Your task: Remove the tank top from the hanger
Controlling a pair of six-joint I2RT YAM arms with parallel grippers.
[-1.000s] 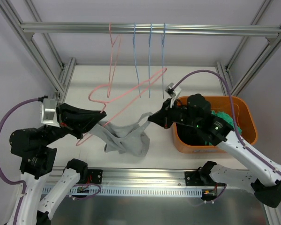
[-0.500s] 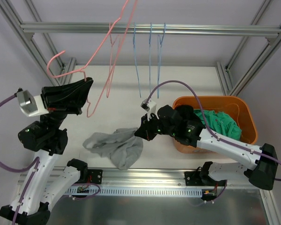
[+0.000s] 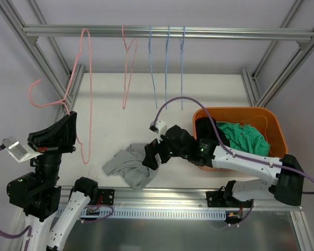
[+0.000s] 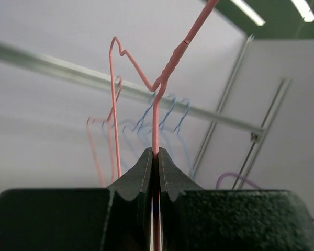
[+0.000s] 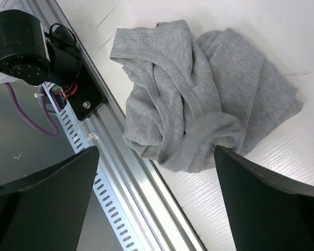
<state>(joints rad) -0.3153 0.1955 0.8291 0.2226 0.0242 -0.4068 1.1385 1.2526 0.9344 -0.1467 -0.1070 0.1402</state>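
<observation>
The grey tank top (image 3: 126, 165) lies crumpled on the white table near its front edge, free of the hanger. It also lies in the middle of the right wrist view (image 5: 193, 99). My right gripper (image 3: 150, 155) hangs open just above the cloth's right edge, its fingers (image 5: 47, 198) wide apart with nothing gripped. The bare pink wire hanger (image 3: 88, 94) is held up in the air at the far left. My left gripper (image 3: 70, 116) is shut on its wire. In the left wrist view the jaws (image 4: 156, 152) pinch the pink hanger (image 4: 157, 104) upright.
An orange bin (image 3: 275, 123) at the right holds a green garment (image 3: 240, 137). From the top rail (image 3: 225, 34) hang another pink hanger (image 3: 128, 68) and three blue hangers (image 3: 167, 63). A slotted metal rail (image 5: 131, 183) runs along the table's near edge.
My right gripper has opened and let go of the tank top, which now rests on the table. My left arm has swung the bare hanger further left and upright.
</observation>
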